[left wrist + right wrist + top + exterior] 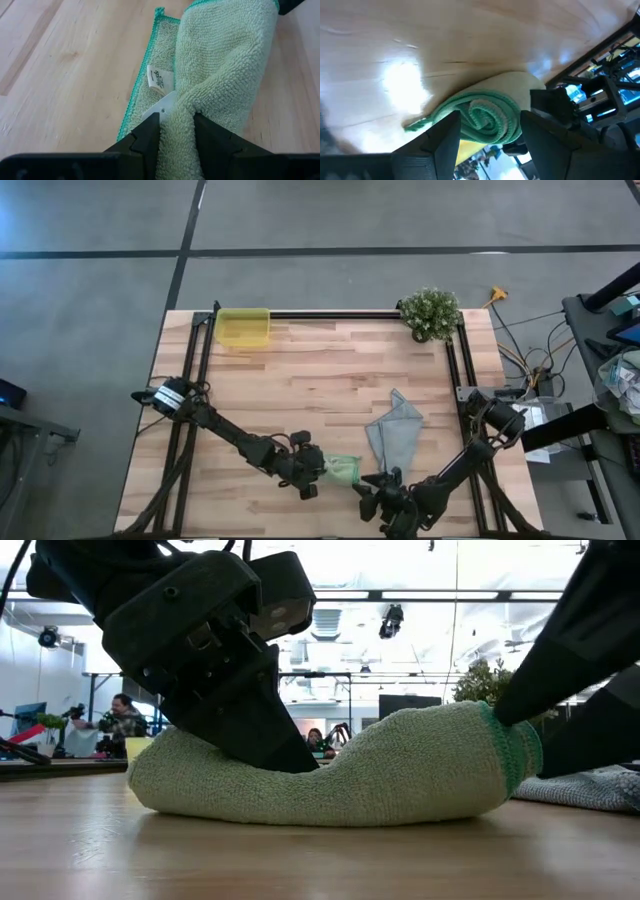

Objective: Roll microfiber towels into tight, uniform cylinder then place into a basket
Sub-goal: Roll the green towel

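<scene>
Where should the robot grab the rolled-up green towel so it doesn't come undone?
Probably around the middle of the green towel, fingers coming down from above across the roll. It lies on its side on the table, and its loose tagged edge trails flat beside it, so squeezing across the roll holds the spiral layers together. For now only the left gripper pinches the roll; the right gripper is still part open at one end.

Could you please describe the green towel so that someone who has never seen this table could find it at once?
Look at the wooden table's near edge, where the left gripper and right gripper meet. Between them lies the light green towel, rolled into a cylinder, pinched near its middle by the left gripper. The grey-blue towel beside it lies loose and unrolled.
</scene>
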Tool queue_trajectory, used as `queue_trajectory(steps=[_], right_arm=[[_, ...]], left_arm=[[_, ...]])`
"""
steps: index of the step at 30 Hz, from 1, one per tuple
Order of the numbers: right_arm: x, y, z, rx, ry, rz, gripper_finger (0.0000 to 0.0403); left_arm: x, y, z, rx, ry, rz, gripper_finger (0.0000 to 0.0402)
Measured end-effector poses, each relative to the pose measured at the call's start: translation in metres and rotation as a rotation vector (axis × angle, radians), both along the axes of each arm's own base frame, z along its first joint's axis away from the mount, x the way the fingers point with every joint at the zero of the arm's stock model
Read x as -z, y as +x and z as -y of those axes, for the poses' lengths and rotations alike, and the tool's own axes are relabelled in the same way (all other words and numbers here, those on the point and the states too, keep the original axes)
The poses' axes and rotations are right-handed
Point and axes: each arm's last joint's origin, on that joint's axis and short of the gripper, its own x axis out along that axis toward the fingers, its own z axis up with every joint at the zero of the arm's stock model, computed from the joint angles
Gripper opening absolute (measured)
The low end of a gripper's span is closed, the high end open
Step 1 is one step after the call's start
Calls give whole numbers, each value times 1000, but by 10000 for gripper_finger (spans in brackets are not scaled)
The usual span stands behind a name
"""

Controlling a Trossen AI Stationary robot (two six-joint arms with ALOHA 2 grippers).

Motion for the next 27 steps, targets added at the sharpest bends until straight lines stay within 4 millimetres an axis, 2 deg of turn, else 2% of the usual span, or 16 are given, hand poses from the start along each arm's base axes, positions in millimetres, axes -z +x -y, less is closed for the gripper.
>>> queue_trajectory(steps=[7,19,27], right_arm=[[-10,4,-4,-33,-70,20,203],[-10,7,-4,-42,-24,14,203],[-12,15,-6,-51,69,35,203]], left_arm=[[0,0,0,0,0,0,100],[0,0,0,0,0,0,100],[0,0,0,0,1,0,100]])
